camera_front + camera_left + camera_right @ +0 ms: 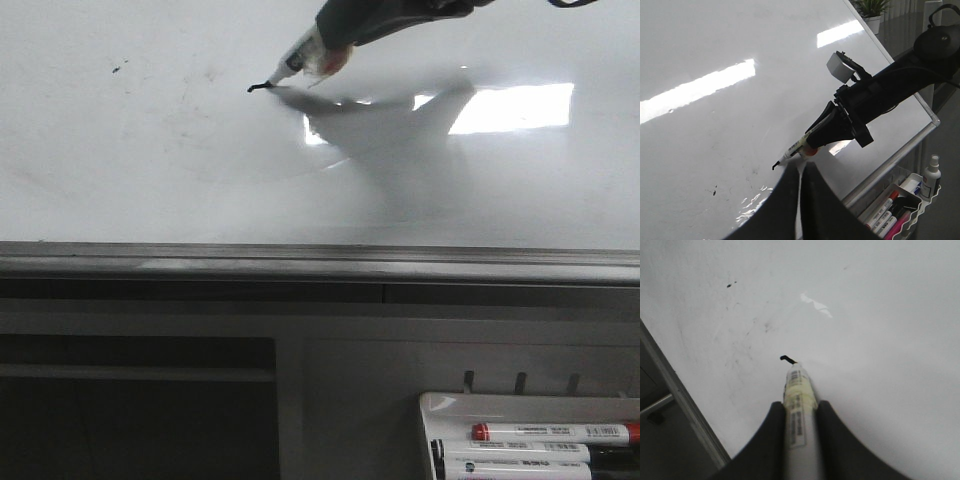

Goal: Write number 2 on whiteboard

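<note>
One short black hooked stroke (259, 87) is all I can see of the number 2, sitting right at the marker tip on the whiteboard (120, 170). My right claw (335, 45) is clenched on the marker (300, 58), its barrel pinched between the two dark fingers (772, 440) in the right wrist view, the nib touching the board just ahead of them. Beyond the nib, off to one side, lie faint grey smudges and a small black speck (118, 69). On the arm side of the claw a bright rectangular glare (515, 107) sits on the board, and the arm's shadow (390, 140) spreads beneath it, muddying that patch of surface. Well below the claw runs the grey bottom rail (300, 262), and farther down a white tray (440, 410) holds several markers (550, 433), cut off by the picture's edge. In the left wrist view a small spray bottle (931, 176) stands at the tray's end and a potted plant (871, 10) shows past the board's far corner. My left claw (801, 200) shows only as two dark fingers nearly together with a pale slit between; nothing is visibly held.
</note>
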Motion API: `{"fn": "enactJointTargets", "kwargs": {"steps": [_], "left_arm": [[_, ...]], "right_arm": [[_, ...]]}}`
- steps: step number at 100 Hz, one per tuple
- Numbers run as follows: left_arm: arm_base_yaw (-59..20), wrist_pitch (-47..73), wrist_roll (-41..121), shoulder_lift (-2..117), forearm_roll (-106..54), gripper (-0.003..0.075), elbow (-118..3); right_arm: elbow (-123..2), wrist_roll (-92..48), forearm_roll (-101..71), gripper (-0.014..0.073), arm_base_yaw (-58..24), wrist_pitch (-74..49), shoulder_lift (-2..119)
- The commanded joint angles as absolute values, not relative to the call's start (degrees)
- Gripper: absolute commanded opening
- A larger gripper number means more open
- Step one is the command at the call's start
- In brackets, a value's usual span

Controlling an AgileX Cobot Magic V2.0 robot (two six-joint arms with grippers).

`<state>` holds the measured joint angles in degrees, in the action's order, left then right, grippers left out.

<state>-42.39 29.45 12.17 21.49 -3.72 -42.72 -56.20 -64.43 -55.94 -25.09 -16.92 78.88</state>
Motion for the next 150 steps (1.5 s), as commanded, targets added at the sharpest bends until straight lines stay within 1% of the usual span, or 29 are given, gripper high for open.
{"fn": "enactJointTargets", "kwargs": {"steps": [1, 15, 23, 38, 47, 64, 93, 108, 116, 127, 150], "left_arm": [[-42.26, 24.82, 11.39, 21.93, -4.49, -0.002, -44.06], [-42.26, 24.82, 11.39, 21.93, -4.49, -0.002, -44.06], [-42.26, 24.82, 11.39, 21.93, -4.49, -0.002, -44.06], [-42.26, 24.82, 11.39, 21.93, -4.49, -0.002, -44.06], [-42.26, 24.82, 11.39, 21.93, -4.49, -0.002, -44.06], [-42.26, 24.82, 11.39, 21.93, -4.49, -0.002, -44.06], [-42.26, 24.82, 11.39, 21.93, -4.49, -0.002, -43.95], [-42.26, 24.82, 11.39, 21.93, -4.49, -0.002, -43.95], [-42.26, 24.82, 11.39, 21.93, -4.49, -0.002, -43.95], [-42.26, 24.82, 11.39, 21.93, -4.73, -0.002, -43.95], [-42.26, 24.82, 11.39, 21.93, -5.17, -0.002, -43.95]], "right_arm": [[-57.79, -63.87, -55.91, -0.006, -20.68, -13.76, 76.34], [-57.79, -63.74, -54.27, -0.006, -16.08, -18.87, 73.41], [-57.31, -61.09, -50.59, -0.006, -14.3, -20.44, 71.79], [-55.36, -54.01, -42.27, -0.006, -12.84, -22.14, 70.72], [-53.12, -53.01, -42.12, -0.006, -12.84, -22.15, 70.82], [-49.32, -51.83, -42.99, -0.006, -15.39, -21.68, 71.27], [-49.01, -51.83, -43.22, -0.006, -23.18, -19.64, 73.95], [-49.01, -51.83, -43.22, -0.006, -23.59, -19.29, 74.06], [-49.01, -51.83, -42.27, -0.006, -22.01, -20.85, 73.61], [-49.01, -51.69, -39.84, -0.006, -17.73, -25.41, 72.39], [-48.94, -43.55, -30.41, -0.006, -6.29, -34.81, 67.77]]}}
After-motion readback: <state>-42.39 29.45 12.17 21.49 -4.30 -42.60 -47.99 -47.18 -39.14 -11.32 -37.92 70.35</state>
